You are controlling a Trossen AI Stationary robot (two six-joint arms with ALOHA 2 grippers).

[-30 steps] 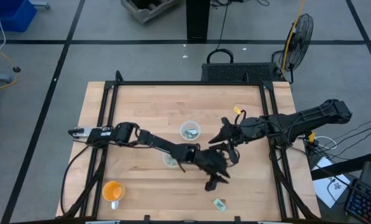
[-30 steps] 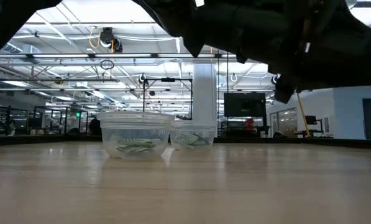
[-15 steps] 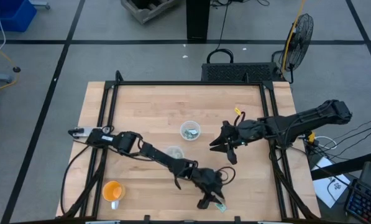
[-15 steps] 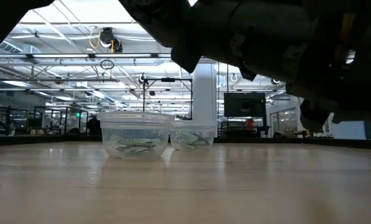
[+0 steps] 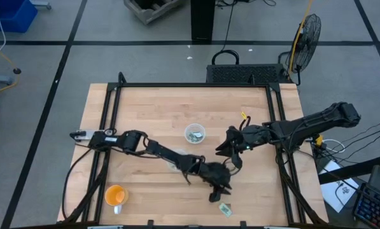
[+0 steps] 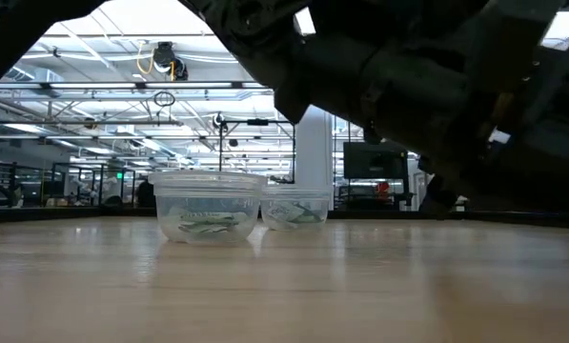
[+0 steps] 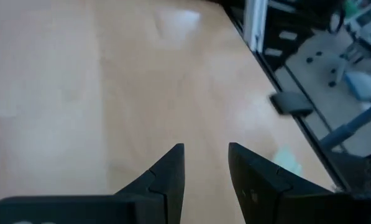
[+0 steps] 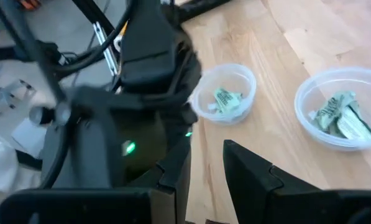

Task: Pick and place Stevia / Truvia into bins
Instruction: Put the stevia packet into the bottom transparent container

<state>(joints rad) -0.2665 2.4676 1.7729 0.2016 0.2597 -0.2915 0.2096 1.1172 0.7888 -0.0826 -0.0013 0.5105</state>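
One green-and-white Stevia packet [image 5: 225,208] lies flat on the table near its near edge; in the left wrist view it is a pale blur [image 7: 288,160]. My left gripper [image 5: 218,191] hovers just beyond it, open, with nothing between its fingers [image 7: 205,152]. Two clear cups hold more packets: one [image 5: 194,133] at mid-table, the other [image 5: 174,164] partly hidden under my left arm. Both cups show in the low view [image 6: 208,205] [image 6: 295,208] and the right wrist view [image 8: 225,93] [image 8: 340,106]. My right gripper [image 5: 225,147] waits right of the cups, open [image 8: 207,165].
An orange cup [image 5: 115,194] stands near the table's near-left corner. Black frame rails run along the table's left [image 5: 105,127] and right [image 5: 280,127] sides. Bare wood lies along the far half of the table. My left arm crosses in front of the right wrist camera.
My left gripper went toward the near edge until it was over the lone packet, then drew back a little toward the table's middle. The packet lies where it was. My left arm now covers part of the nearer cup. My right gripper came down a little.
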